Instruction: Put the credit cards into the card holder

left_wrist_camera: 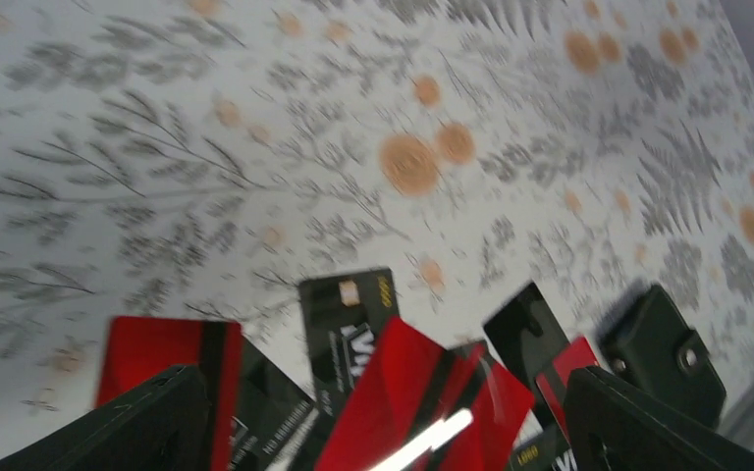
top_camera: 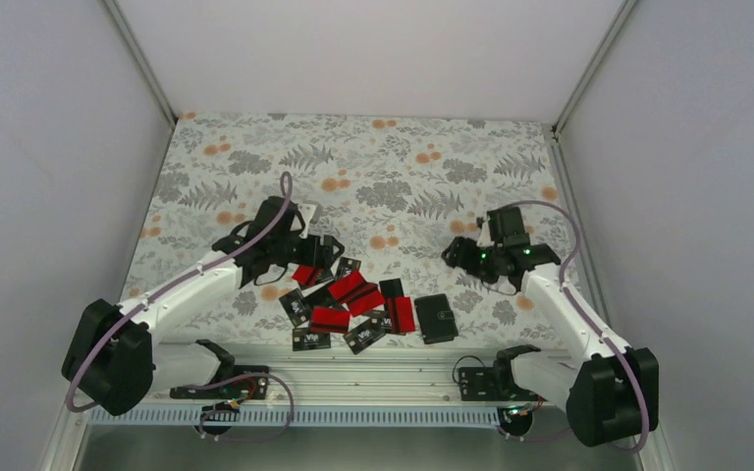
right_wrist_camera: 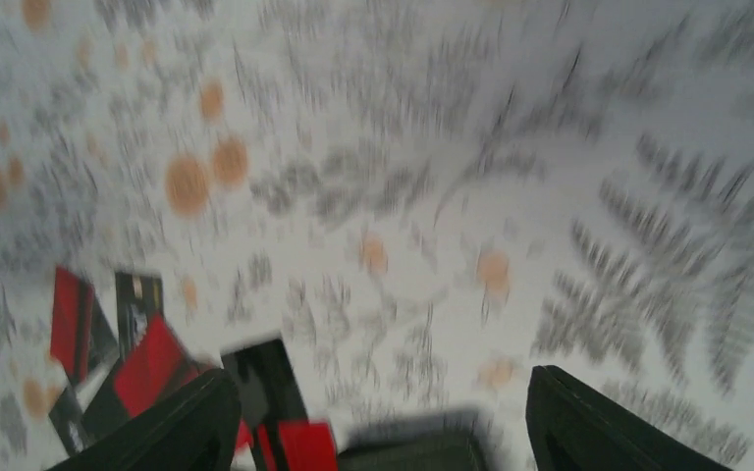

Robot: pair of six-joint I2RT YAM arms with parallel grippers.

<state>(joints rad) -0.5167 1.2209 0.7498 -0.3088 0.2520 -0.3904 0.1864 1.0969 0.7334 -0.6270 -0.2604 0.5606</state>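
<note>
Several credit cards (top_camera: 349, 299), red and black, lie in a loose overlapping heap near the table's front. The card holder (top_camera: 437, 318), black and closed, lies flat just right of the heap. My left gripper (top_camera: 329, 253) hovers open over the heap's far left corner. In the left wrist view a red card (left_wrist_camera: 422, 392) and a black card (left_wrist_camera: 346, 314) lie below the left gripper (left_wrist_camera: 383, 437), with the card holder (left_wrist_camera: 663, 353) at right. My right gripper (top_camera: 457, 253) hangs open beyond the holder. In the blurred right wrist view the card holder (right_wrist_camera: 412, 453) lies below the right gripper (right_wrist_camera: 378, 432).
A floral cloth (top_camera: 373, 177) covers the table. Grey walls close in the left, right and back sides. A metal rail (top_camera: 353, 368) with both arm bases runs along the near edge, just in front of the cards.
</note>
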